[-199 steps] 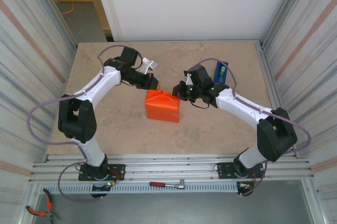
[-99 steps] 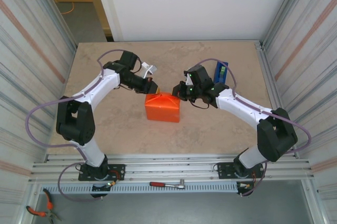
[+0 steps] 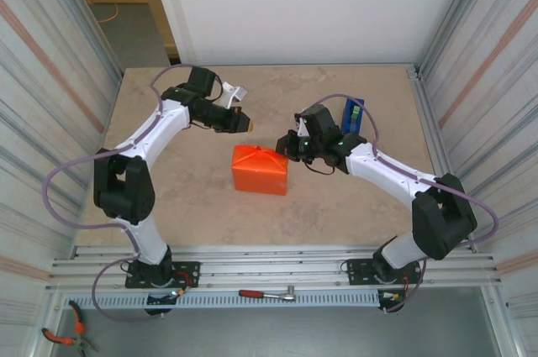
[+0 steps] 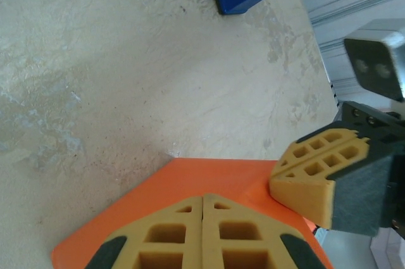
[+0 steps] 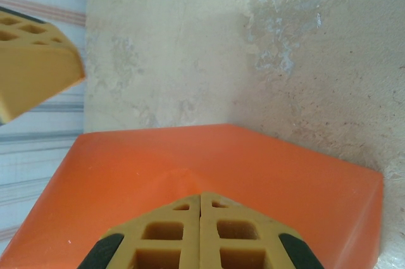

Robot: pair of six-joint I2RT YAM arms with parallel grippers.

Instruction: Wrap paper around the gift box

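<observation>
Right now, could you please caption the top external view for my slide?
Orange paper parcel; right hand shut at its far corner, left hand shut just beyond.

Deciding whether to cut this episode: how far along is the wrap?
Done: paper folded into a closed parcel, no pink showing. In hand: right gripper, shut, at its far right corner; left gripper, shut, hovers clear. Left: likely taping; blue tape dispenser stands nearby, untouched.

Fixed overhead view of the whole table (image 3: pixel 336 206); two close wrist views, both onto the paper (image 4: pixel 221 174).
</observation>
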